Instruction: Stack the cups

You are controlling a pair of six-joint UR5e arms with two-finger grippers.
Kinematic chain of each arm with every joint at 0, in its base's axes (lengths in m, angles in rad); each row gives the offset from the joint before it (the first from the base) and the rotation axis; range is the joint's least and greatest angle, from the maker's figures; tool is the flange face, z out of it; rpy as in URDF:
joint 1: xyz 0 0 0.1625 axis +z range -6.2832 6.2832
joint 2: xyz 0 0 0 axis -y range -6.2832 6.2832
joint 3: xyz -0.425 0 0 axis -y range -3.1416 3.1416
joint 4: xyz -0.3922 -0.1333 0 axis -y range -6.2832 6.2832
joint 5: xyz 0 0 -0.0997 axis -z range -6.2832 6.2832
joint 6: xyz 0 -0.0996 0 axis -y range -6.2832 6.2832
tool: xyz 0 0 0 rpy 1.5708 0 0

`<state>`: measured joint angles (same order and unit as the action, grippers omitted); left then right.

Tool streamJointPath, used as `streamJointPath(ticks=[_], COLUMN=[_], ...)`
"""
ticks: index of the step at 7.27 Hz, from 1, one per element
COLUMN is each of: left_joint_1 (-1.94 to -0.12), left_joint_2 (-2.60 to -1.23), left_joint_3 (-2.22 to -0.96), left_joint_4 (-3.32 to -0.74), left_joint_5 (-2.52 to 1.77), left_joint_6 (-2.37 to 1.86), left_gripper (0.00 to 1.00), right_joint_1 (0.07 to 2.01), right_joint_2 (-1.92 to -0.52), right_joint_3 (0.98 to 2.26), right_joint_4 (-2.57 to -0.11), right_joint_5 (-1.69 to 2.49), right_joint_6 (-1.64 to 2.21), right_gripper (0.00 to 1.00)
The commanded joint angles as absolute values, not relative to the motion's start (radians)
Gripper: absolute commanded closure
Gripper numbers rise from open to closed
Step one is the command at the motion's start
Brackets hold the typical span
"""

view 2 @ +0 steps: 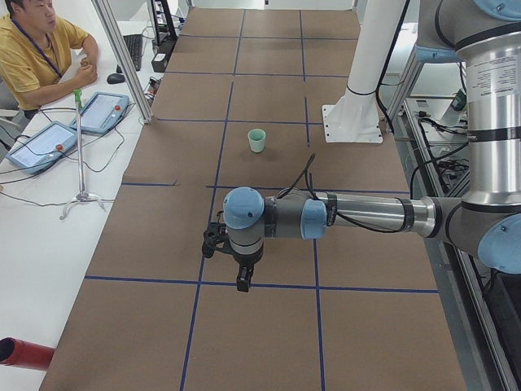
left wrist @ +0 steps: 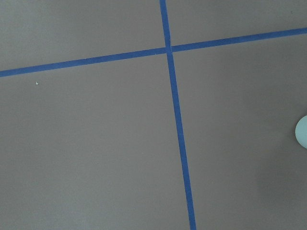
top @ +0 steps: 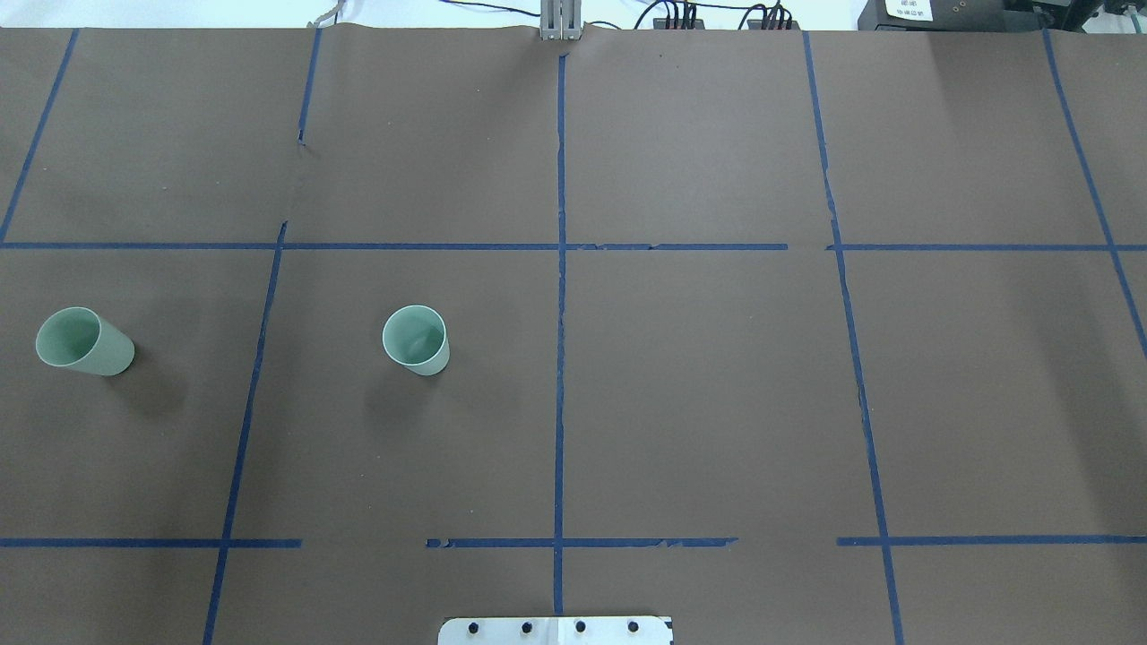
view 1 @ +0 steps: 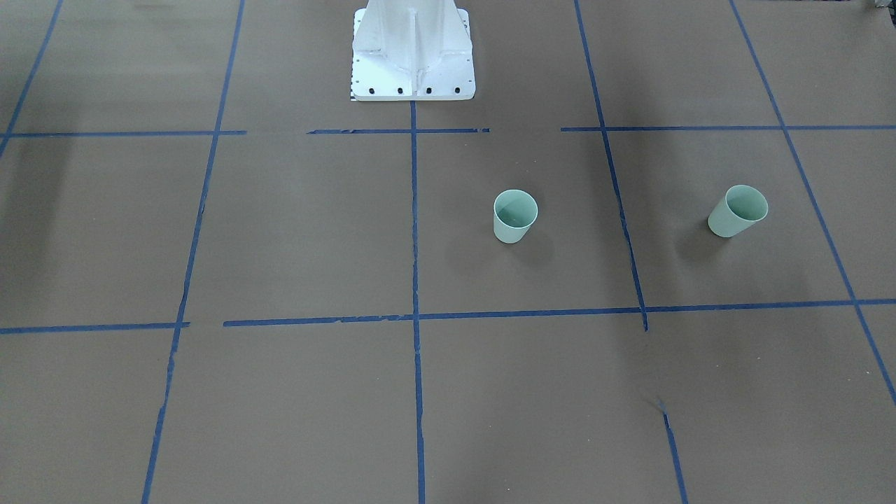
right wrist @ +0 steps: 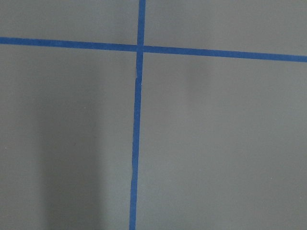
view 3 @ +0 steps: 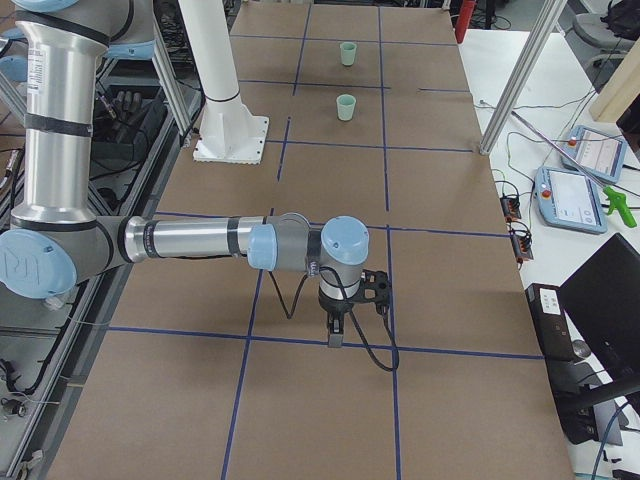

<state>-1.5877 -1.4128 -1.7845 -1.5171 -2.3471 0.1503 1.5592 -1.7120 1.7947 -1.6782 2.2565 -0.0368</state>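
Two pale mint-green cups stand upright and apart on the brown table, rims up. One cup point(top: 417, 340) is left of the centre line; it also shows in the front-facing view point(view 1: 515, 216). The other cup point(top: 85, 342) stands farther left; it also shows in the front-facing view point(view 1: 737, 211). Both show far off in the exterior right view point(view 3: 346, 107) point(view 3: 348, 54). My left gripper point(view 2: 242, 281) and right gripper point(view 3: 334, 338) hang above bare table and show only in the side views. I cannot tell whether they are open or shut. A pale edge point(left wrist: 302, 132) at the left wrist view's right border may be a cup.
The white robot pedestal point(view 1: 413, 56) stands at the table's robot side. Blue tape lines point(top: 560, 358) grid the brown surface. An operator point(view 2: 37, 49) sits at a side desk with tablets point(view 2: 41, 147). Screens and cables lie beside the table's right end point(view 3: 580, 190).
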Motion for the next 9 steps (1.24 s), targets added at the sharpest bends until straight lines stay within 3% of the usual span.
streamJointPath(ticks=[1, 7, 9], left_joint_1=[-1.588, -1.536, -1.417], left_joint_2=[-1.413, -1.480, -1.474], left_joint_3=[-1.781, -1.775, -1.773], left_joint_4=[-1.517, -1.546, -1.732], left_joint_5=[-2.345, -2.359, -2.353], left_joint_6=[0.146, 0.117, -0.186], left_gripper=[0.00, 0.00, 0.00], right_joint_1=[1.559, 1.560, 1.559], right_joint_2=[-1.712, -1.712, -1.712], right_joint_3=[1.795, 1.795, 1.795], right_joint_4=[-1.678, -1.678, -1.678], right_joint_5=[2.256, 2.256, 2.256], right_joint_6=[-0.037, -0.037, -0.037], right_gripper=[0.00, 0.00, 0.00])
